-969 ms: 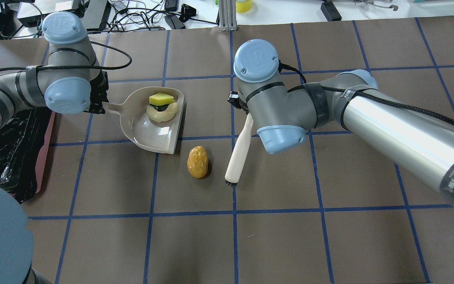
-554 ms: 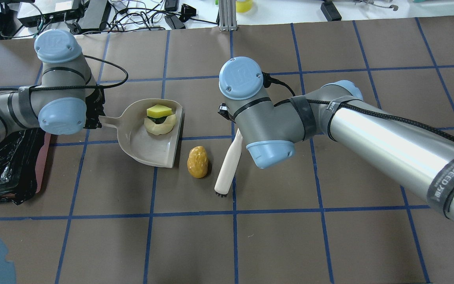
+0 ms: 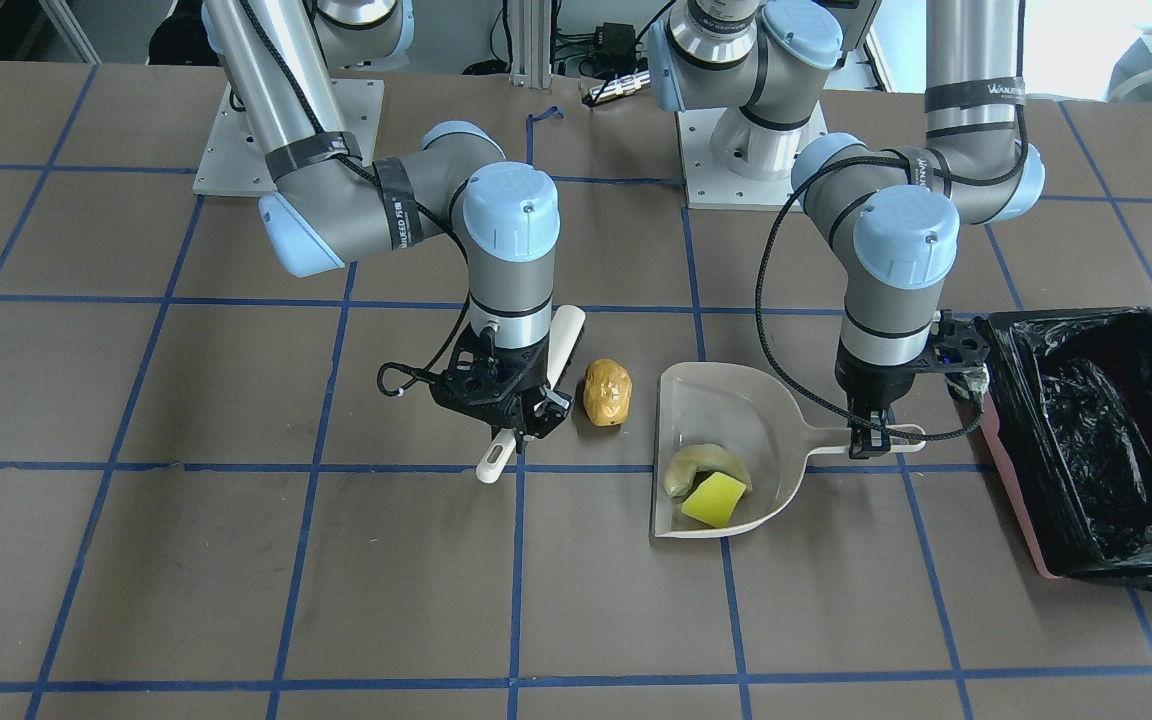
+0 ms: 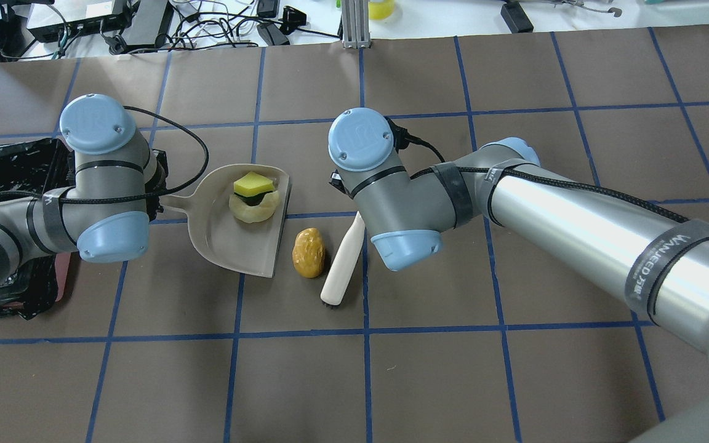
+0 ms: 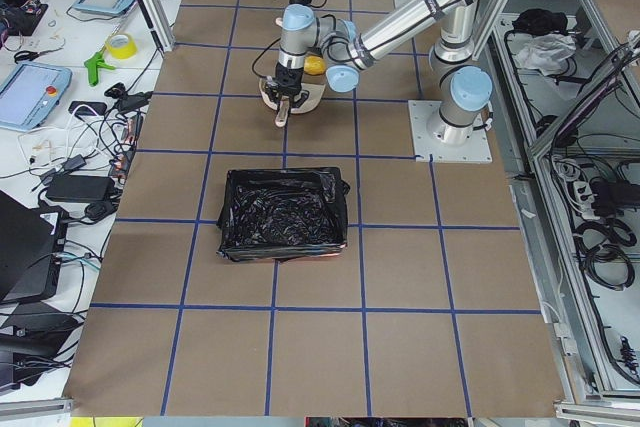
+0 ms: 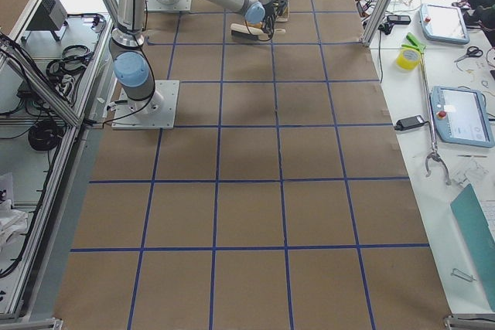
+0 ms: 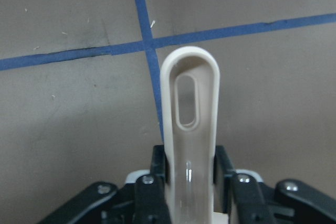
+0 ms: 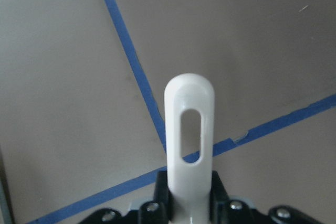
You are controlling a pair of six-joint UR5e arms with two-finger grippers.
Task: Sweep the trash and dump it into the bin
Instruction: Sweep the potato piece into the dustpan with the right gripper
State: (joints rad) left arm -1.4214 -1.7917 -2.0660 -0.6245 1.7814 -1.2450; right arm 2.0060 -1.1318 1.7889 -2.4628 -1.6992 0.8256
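Showing three trash items: a cream crescent (image 4: 255,208) with a yellow wedge (image 4: 253,183) resting on it, both inside the single beige dustpan (image 3: 726,410), and one golden-brown lump (image 4: 308,252) on the tape-gridded table (image 4: 453,369), between the pan's open lip and the one white brush (image 4: 342,258). The left gripper (image 3: 871,440) is clamped on the dustpan handle; the right gripper (image 3: 511,415) is clamped on the brush handle. One black-lined pink bin (image 3: 1014,500) stands just past the left wrist.

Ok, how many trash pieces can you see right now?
3: the yellow wedge and cream crescent lie together in the dustpan; the golden-brown lump lies between dustpan and brush.
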